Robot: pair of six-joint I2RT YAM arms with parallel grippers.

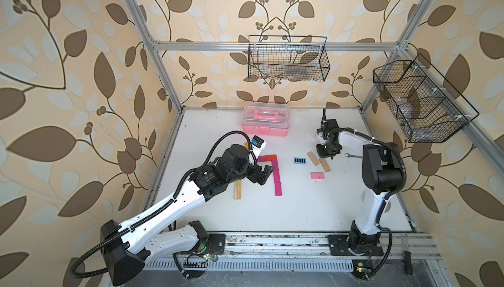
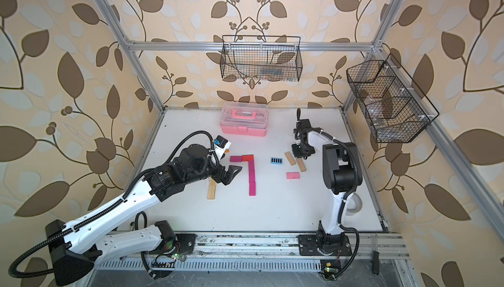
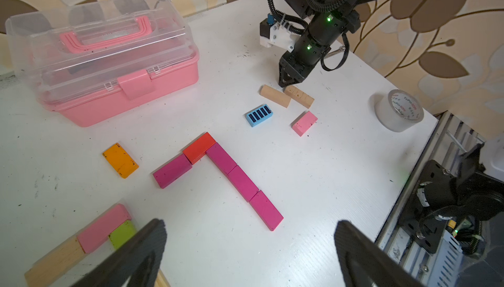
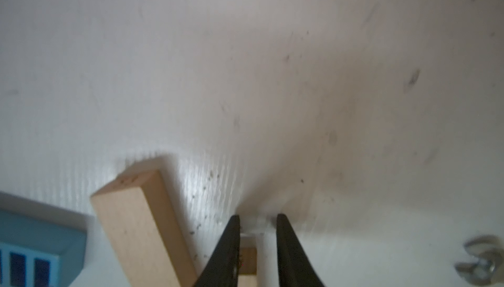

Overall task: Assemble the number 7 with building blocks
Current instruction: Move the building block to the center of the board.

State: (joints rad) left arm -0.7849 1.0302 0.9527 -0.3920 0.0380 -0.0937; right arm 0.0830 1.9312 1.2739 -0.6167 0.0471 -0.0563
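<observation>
Leaf-patterned wallpaper is closing in a white tabletop (image 1: 272, 217). On the middle of it the number 7 (image 1: 276, 175) is lying flat in front of the pink case (image 1: 264, 122), showing in both top views (image 2: 251, 175). A magenta block (image 3: 172, 171) and a red block (image 3: 199, 148) are touching end to end as its short bar. From the red end, three magenta blocks (image 3: 242, 183) are running in a line toward the arms' bases (no gaps that I can see).

Just beside that long bar the left gripper (image 2: 233, 174) is hovering with its jaws spread wide and nothing between them. Near it an orange block (image 3: 120, 160) is lying alone. A light pink block (image 3: 103, 228), a lime green block (image 3: 122, 233) and a wood piece (image 3: 54, 258) are sitting bunched together, touching.

On the 7's other side a blue-striped block (image 1: 300, 160) is lying apart. Next to it are a plain wood block (image 1: 313, 158) and, just beside that, a second wood block (image 1: 324, 165), both slanted. A second light pink block (image 1: 317, 175) is resting near them.

The right gripper (image 4: 257, 217) is pointing down over the far end of the second wood block. Its jaws are standing narrowly apart astride that end, with a sliver of table showing by one finger, so it is not clamping the wood. A wrench (image 1: 353, 156) is lying just beside it, and a tape roll (image 3: 399, 111) is sitting near the table's right edge.
</observation>
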